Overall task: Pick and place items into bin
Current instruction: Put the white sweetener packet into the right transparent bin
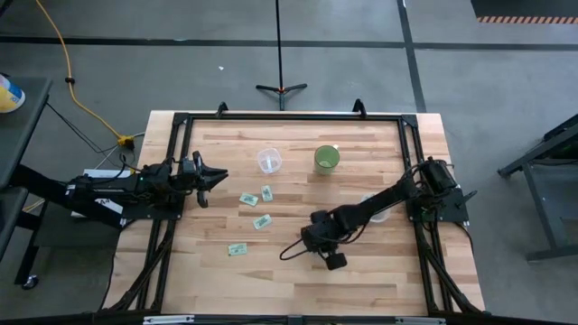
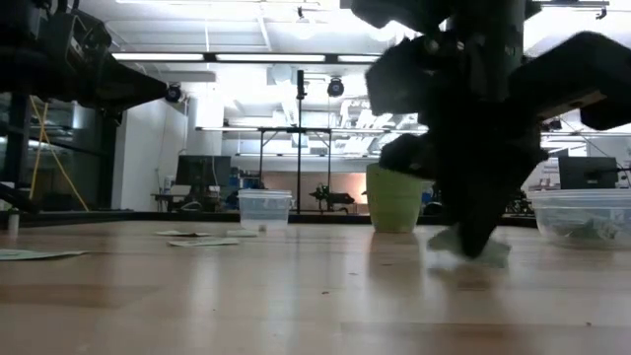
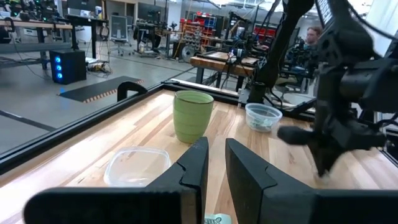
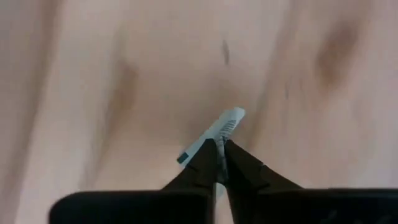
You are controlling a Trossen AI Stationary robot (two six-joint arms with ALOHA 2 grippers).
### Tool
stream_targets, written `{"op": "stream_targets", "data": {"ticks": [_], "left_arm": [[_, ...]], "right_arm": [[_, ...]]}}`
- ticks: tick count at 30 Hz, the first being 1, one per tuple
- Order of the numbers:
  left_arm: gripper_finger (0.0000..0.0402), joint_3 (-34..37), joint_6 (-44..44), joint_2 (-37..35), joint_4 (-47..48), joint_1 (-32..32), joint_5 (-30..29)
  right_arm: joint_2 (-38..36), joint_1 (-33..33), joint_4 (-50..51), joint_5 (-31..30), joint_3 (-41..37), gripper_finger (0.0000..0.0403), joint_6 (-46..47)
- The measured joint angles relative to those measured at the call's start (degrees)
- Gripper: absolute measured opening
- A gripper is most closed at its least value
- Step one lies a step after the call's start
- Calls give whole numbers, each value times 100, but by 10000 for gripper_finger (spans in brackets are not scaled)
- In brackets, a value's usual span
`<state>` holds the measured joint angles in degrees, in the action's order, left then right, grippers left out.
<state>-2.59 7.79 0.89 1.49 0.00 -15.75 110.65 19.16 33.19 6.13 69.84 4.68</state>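
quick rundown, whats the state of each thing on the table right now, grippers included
right gripper: down at the table, shut on a packet
left gripper: raised at the left side, holding nothing, fingers slightly apart
loose packets: four lying flat on the wood
green cup: upright
clear tub: upright, looks empty
clear bin: upright by the right arm, some packets inside

The pale wooden plank surface [image 1: 298, 271] sits in a black metal frame on a grey concrete floor [image 1: 135, 72] crossed by dark lines. A yellow cable [image 1: 68, 68] snakes over the floor beyond the surface's far left corner, and a black tripod stand [image 1: 280, 88] rises past its far edge. Ceiling strip lights [image 2: 246, 56] brighten the workshop behind.
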Motion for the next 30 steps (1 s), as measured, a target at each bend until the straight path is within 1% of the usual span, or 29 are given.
{"op": "stream_targets", "data": {"ticks": [2, 4, 6, 10, 14, 18, 22, 25, 30], "left_arm": [[92, -1, -1, 0, -1, 0, 0], [92, 0, 0, 0, -1, 0, 0], [92, -1, 0, 0, -1, 0, 0], [92, 0, 0, 0, -1, 1, 0], [92, -1, 0, -1, -1, 0, 0], [92, -1, 0, 0, -1, 0, 0], [92, -2, 0, 0, -1, -1, 0], [92, 0, 0, 0, 10, -1, 0], [92, 0, 0, 0, 38, 1, 0]], "right_arm": [[-4, 3, 842, -393, 245, 6, 113], [-13, 2, 1518, -750, 378, 12, 282], [-34, 0, 2090, -969, 465, 13, 412], [-261, 2, 2840, -1289, 516, 4, 632], [-579, 2, 3509, -1636, 510, 9, 1123], [-1062, 2, 3856, -1830, 512, 4, 1485], [-1626, 2, 3909, -2071, 410, 5, 1613], [-2084, 1, 3917, -2020, 31, 3, 1724], [-2878, 2, 3836, -1840, -773, 3, 2247]]}}
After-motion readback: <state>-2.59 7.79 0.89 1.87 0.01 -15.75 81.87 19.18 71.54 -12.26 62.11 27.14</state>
